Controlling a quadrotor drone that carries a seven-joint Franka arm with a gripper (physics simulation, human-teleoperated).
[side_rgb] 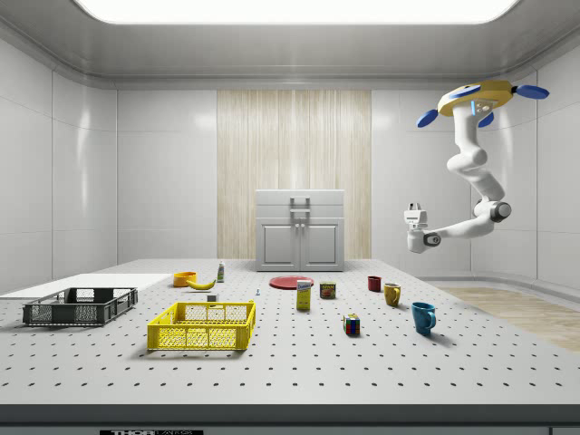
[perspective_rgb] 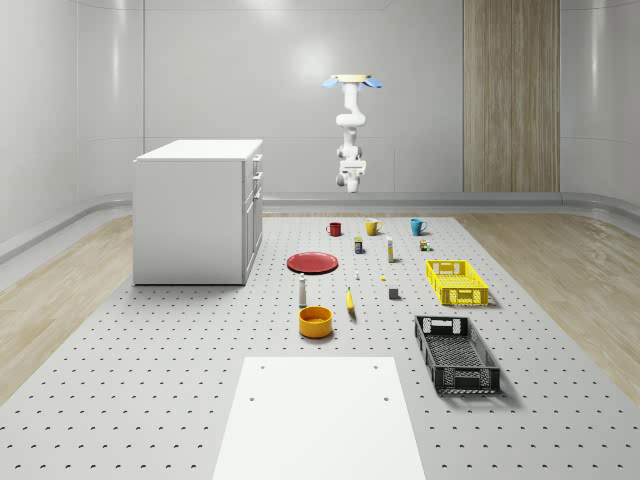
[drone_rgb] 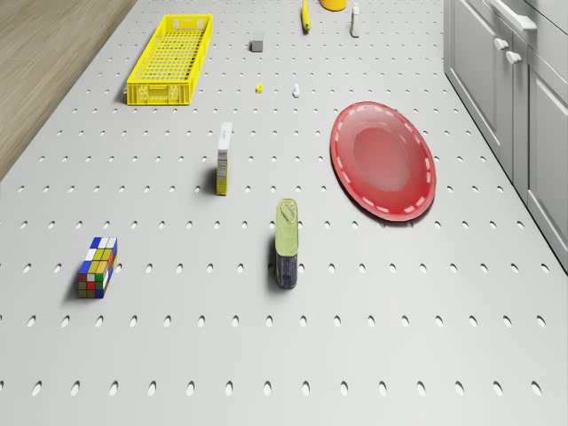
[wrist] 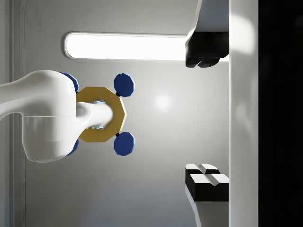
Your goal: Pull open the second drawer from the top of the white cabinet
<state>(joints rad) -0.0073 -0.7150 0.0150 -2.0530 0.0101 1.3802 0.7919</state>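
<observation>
The white cabinet (perspective_rgb: 195, 210) stands on the table toward the whole-scene view's left, its drawer fronts and handles (perspective_rgb: 257, 180) facing the table's middle. In the side view the cabinet (side_rgb: 300, 231) is at the far end, with the second drawer's handle (side_rgb: 300, 216) just below the top one. The drone (perspective_rgb: 352, 84) hovers high over the far part of the table, well away from the cabinet front. Its arm hangs down and bends, so the gripper (side_rgb: 415, 211) sits in mid-air, apart from any handle. In the wrist view the gripper (wrist: 206, 113) is open with nothing between its fingers (wrist: 206, 182), and it faces up at the drone (wrist: 100, 115).
On the table in front of the cabinet lie a red plate (perspective_rgb: 313, 262), a tin can (drone_rgb: 287, 241), a small box (drone_rgb: 224, 158) and a colour cube (drone_rgb: 97, 266). A yellow crate (perspective_rgb: 457, 282), a black crate (perspective_rgb: 456, 352), three mugs (perspective_rgb: 372, 227) and an orange bowl (perspective_rgb: 315, 321) stand further off.
</observation>
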